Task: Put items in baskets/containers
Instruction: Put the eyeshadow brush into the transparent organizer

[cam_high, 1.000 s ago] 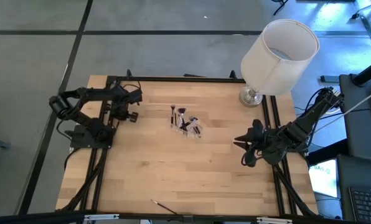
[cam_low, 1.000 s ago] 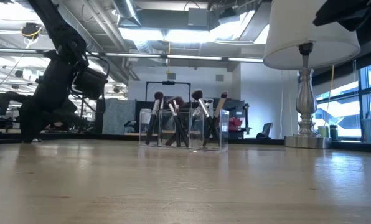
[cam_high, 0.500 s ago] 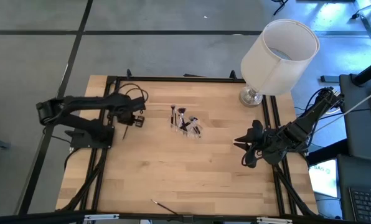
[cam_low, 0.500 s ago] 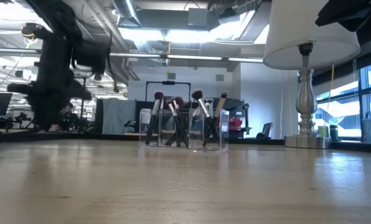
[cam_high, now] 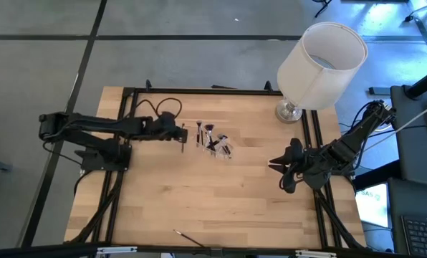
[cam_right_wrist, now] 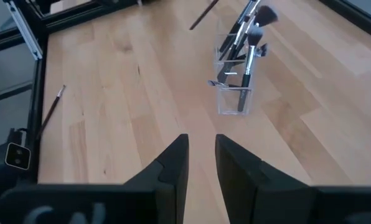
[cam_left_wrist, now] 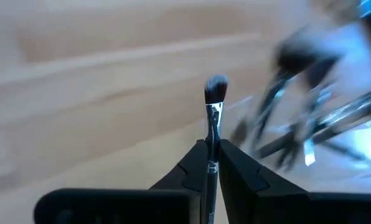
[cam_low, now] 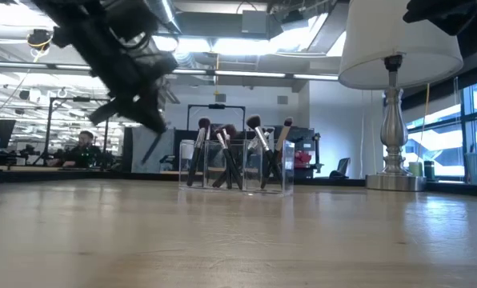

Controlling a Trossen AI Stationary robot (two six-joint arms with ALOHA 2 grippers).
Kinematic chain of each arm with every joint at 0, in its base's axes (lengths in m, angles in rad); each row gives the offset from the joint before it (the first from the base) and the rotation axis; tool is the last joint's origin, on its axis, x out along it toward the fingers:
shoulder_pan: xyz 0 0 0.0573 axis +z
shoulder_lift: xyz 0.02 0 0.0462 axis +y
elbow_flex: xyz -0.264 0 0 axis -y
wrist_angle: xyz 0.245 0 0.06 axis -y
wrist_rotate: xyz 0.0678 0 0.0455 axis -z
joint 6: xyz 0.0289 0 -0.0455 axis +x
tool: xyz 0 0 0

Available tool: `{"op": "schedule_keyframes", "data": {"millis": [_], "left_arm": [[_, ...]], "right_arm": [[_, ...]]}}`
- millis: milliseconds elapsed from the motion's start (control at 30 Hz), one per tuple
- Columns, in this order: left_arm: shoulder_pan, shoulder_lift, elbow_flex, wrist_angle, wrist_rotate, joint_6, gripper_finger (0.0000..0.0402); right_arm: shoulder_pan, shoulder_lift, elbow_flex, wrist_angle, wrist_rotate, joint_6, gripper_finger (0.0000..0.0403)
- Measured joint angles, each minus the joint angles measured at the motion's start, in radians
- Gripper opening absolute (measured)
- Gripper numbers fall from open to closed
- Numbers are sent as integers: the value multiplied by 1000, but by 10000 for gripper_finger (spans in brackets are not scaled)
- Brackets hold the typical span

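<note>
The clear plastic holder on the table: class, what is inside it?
The clear holder contains several makeup brushes standing bristles-up, leaning and crossing one another. An exact count isn't possible, since the handles overlap, and the holder's floor can't be made out.

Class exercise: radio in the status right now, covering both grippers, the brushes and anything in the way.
Left gripper shut on a makeup brush, beside the clear holder. Right gripper empty, jaws parted, at the right edge. One brush lies loose near the front edge. Nothing in the way.
</note>
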Motion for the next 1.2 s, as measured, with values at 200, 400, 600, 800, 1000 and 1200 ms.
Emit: {"op": "schedule_keyframes", "data": {"millis": [200,400,600,800,1000,1200], "left_arm": [[-30,-10,76,43,-122,83,27],[-131,47,90,262,-362,236,35],[-196,161,91,427,-462,318,38],[-203,247,91,433,-431,286,34],[-203,316,91,434,-473,308,50],[-203,326,91,434,-457,309,81]], "right_arm": [[0,0,0,1,0,-21,79],[0,0,0,15,3,-58,79],[0,0,0,27,2,-73,79],[0,0,0,27,2,-73,79],[0,0,0,27,1,-70,79],[0,0,0,27,1,-73,79]]}}
